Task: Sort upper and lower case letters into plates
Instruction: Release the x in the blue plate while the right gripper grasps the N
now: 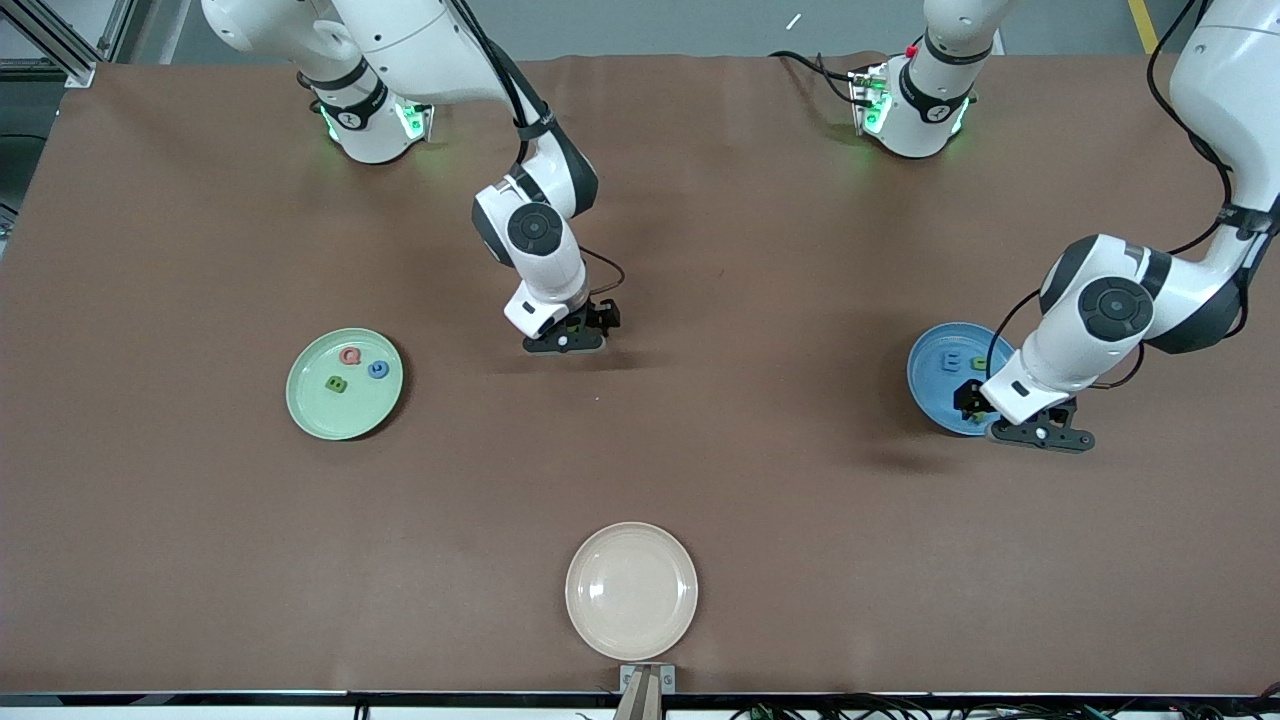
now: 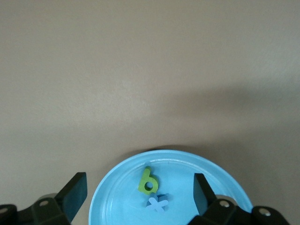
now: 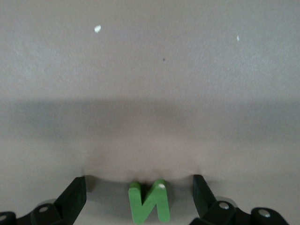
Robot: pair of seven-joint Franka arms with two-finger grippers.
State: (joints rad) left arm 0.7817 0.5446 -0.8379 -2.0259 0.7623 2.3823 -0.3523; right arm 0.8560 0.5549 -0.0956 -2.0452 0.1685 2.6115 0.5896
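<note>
The blue plate [image 1: 930, 385] lies toward the left arm's end of the table. My left gripper [image 1: 990, 408] hangs open low over it and holds nothing. Under its spread fingers, in the left wrist view, a green lower-case letter [image 2: 148, 180] and a blue x [image 2: 157, 203] rest on the blue plate [image 2: 112, 201]. The mint green plate [image 1: 320, 412] holds a pink-red Q [image 1: 350, 355], a blue letter [image 1: 378, 369] and a green B [image 1: 337, 384]. My right gripper [image 1: 572, 335] stands open down at mid-table. A green N [image 3: 149, 202] lies on the cloth between its fingers [image 3: 75, 194], untouched.
A cream-beige plate [image 1: 600, 620] with nothing on it sits near the table's front edge, nearer to the front camera than the right gripper. Brown cloth covers the whole table. Both arm bases stand along the table's edge farthest from the front camera.
</note>
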